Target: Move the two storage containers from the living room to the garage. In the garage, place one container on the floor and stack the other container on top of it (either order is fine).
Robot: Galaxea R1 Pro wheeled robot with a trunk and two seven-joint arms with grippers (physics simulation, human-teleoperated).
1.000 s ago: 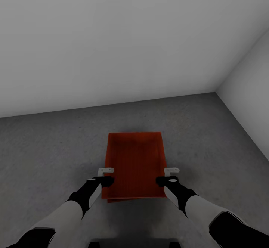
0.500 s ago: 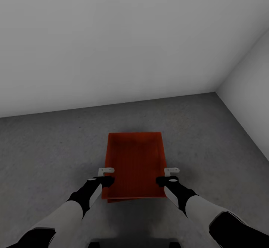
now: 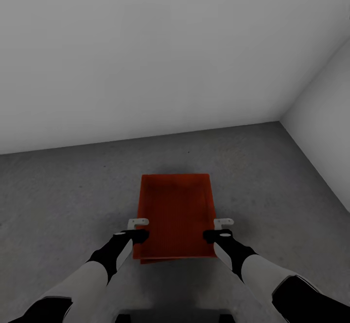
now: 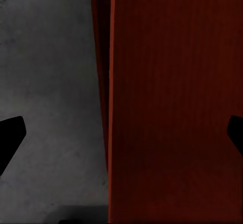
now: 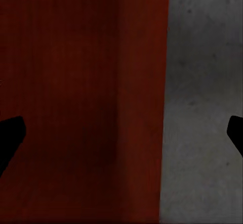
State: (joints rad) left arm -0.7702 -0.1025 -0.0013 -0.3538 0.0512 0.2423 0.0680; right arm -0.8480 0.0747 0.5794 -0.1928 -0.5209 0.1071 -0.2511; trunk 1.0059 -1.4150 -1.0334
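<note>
An orange-red open-top storage container [image 3: 175, 211] rests on the dark grey concrete floor [image 3: 58, 191] of the garage, straight ahead of me. A thin orange-red edge [image 3: 160, 260] peeks out under its near end, which looks like the other container nested beneath. My left gripper [image 3: 141, 229] straddles the left wall near the near corner, jaws wide apart and not touching it. My right gripper [image 3: 218, 229] straddles the right wall the same way. In the left wrist view the container wall [image 4: 109, 82] runs between the spread fingertips [image 4: 10, 138]. The right wrist view shows the other wall [image 5: 152, 82].
A plain white wall [image 3: 146, 60] rises behind the container, and a second white wall [image 3: 325, 118] closes the right side, forming a corner. Bare grey floor [image 5: 202, 107] surrounds the container on all sides.
The container's far edge sits very slightly lower in the picture than before. Both arms and grippers hold the same place.
</note>
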